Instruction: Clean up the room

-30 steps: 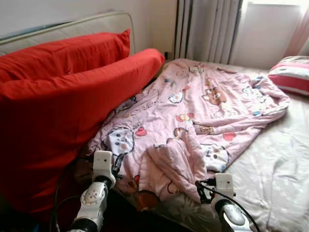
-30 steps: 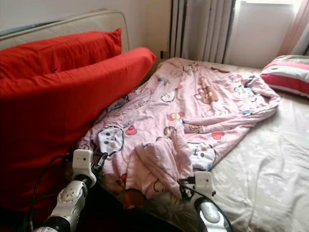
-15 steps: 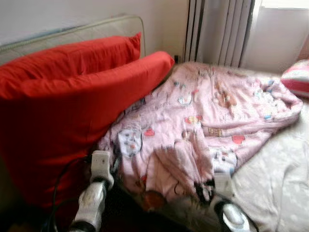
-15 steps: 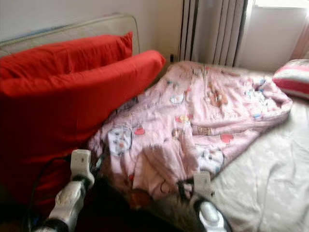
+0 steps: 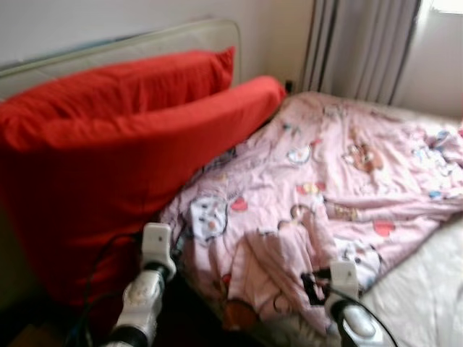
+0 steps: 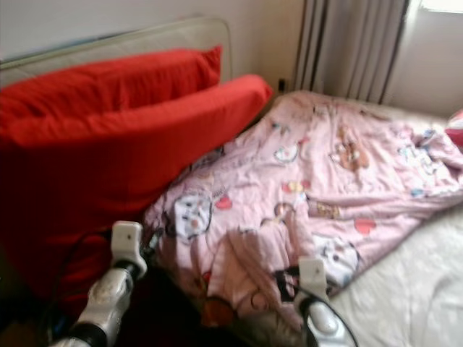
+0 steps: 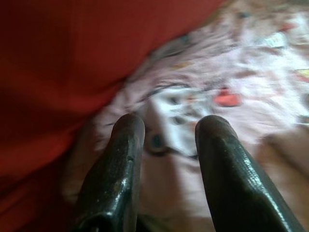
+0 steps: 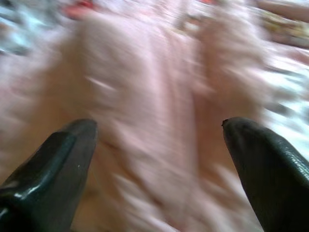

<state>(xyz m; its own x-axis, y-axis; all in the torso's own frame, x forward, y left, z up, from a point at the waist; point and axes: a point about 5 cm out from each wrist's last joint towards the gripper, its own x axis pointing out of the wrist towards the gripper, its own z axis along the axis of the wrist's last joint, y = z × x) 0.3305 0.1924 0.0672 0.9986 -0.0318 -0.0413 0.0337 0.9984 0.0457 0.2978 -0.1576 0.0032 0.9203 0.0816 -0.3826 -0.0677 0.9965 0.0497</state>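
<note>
the soft, light, floppy pink cartoon-print quilt (image 5: 340, 195) is lying rumpled; its bunched fold sitting just ahead of the wide-apart right gripper (image 8: 159, 159) looks grabbable, while the left gripper (image 7: 166, 145), fingers parted, is pointing at the quilt's edge.

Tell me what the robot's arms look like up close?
Two silver arms with rounded joints end in white boxy wrist blocks, trailed by thin black cables. Each end effector, left and right, has two glossy black, blunt-tipped fingers.
</note>
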